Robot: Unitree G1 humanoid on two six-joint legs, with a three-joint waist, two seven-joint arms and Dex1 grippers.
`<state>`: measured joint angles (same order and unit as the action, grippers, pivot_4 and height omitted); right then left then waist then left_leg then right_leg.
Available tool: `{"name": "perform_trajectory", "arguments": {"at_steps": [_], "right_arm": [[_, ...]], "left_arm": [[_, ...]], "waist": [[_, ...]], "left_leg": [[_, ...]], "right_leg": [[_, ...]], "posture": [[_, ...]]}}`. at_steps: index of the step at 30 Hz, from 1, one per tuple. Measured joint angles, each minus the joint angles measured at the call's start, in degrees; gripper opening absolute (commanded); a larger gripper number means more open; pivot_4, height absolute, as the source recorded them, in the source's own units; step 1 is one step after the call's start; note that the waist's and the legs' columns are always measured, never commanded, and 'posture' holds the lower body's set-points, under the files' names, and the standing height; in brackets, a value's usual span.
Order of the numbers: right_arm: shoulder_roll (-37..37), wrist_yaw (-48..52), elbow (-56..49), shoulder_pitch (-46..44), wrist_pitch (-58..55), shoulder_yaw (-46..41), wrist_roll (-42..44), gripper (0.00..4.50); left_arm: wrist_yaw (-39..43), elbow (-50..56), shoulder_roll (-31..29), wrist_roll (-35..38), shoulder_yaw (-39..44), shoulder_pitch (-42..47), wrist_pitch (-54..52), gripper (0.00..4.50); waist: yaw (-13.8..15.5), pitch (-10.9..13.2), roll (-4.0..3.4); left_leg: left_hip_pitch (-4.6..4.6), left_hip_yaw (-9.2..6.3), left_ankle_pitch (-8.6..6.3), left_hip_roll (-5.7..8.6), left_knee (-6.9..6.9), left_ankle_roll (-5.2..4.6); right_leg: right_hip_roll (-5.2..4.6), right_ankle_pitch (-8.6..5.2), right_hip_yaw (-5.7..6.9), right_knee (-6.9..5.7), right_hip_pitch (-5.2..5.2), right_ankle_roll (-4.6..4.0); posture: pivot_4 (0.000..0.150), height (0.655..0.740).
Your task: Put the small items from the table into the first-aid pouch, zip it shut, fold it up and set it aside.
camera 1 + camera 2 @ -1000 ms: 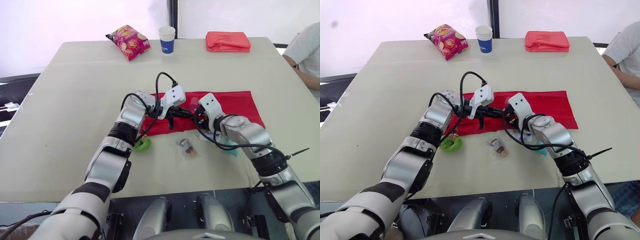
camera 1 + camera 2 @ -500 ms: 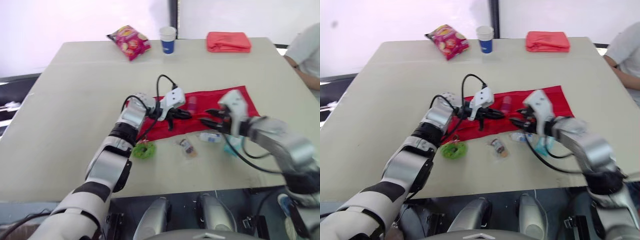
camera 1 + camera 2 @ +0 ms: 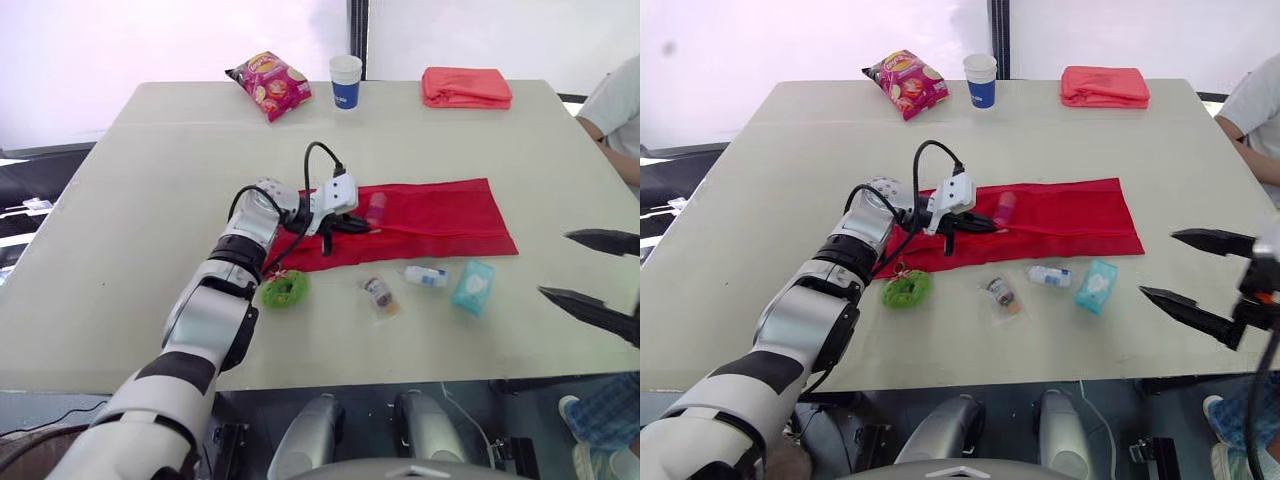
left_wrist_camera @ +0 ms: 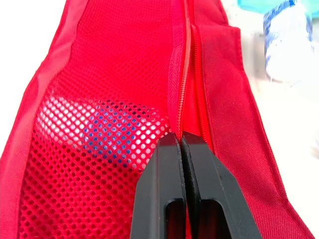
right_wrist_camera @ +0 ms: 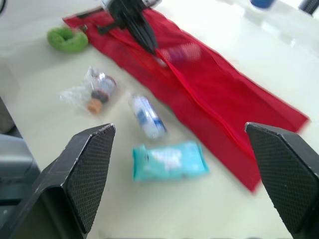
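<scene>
As left fingers (image 4: 162, 189) pinched the limp pouch (image 3: 440, 215) at its zipper seam, open right fingers (image 5: 84, 169) faced the soft teal wipes pack (image 3: 472, 286), probably best pinched midway.

Crinkled pink-red foil snack bag (image 3: 268, 84) is lying at upper left of centre. White-and-blue paper cup (image 3: 346, 81) is standing just beside it. Folded coral fabric bundle (image 3: 466, 87) is resting at upper right. All are sitting on the beige tabletop (image 3: 150, 200).
</scene>
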<state>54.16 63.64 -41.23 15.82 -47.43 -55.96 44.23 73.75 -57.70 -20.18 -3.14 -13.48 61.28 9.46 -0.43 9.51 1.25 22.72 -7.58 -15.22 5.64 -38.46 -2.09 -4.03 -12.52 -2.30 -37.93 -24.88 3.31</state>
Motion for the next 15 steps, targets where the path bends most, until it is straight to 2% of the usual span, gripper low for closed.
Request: {"name": "perform_trajectory", "arguments": {"at_steps": [1,4,8,11,15], "right_arm": [[-0.5,0.6,-0.5,2.6,0.0,-3.2,0.3,4.42],[-2.7,-0.5,-2.0,4.7,0.1,-4.1,0.9,4.42],[-3.2,-7.0,-4.9,2.4,0.0,1.7,1.9,4.42],[1.9,-9.0,-5.0,2.5,0.8,13.0,-2.8,4.42],[4.6,-13.4,-0.1,-12.1,1.4,32.5,-8.1,4.42]], "left_arm": [[0.4,-0.2,0.0,0.1,0.2,0.0,0.5,0.0],[1.1,-0.3,0.0,0.2,0.6,0.0,1.1,0.0],[1.8,0.0,0.4,0.6,1.0,0.0,1.1,0.0],[2.0,0.7,0.6,0.6,1.1,-0.3,1.1,0.0],[2.1,1.6,1.3,0.6,1.2,-0.9,1.0,0.0]], "waist": [[0.0,0.0,0.01],[-0.2,0.0,0.01],[-0.1,0.0,0.01],[-0.1,0.0,0.01],[-0.4,0.0,0.04]], "left_leg": [[0.0,-0.01,0.0,0.0,-0.01,0.0],[-0.01,-0.01,0.0,-0.02,-0.01,0.0],[-0.01,-0.02,0.03,-0.01,-0.01,0.06],[0.0,-0.01,0.1,0.01,-0.04,0.17],[0.01,0.01,0.13,-0.02,-0.09,0.23]], "right_leg": [[0.0,0.0,0.01,0.0,0.01,0.0],[0.0,0.0,0.01,-0.01,0.01,0.01],[-0.02,0.0,0.02,0.0,0.01,0.0],[-0.02,0.0,0.02,0.0,0.0,0.01],[-0.01,0.0,0.02,0.0,0.0,0.02]], "posture": [[0.15,0.74],[0.15,0.74],[0.15,0.74],[0.15,0.74],[0.15,0.74]]}}
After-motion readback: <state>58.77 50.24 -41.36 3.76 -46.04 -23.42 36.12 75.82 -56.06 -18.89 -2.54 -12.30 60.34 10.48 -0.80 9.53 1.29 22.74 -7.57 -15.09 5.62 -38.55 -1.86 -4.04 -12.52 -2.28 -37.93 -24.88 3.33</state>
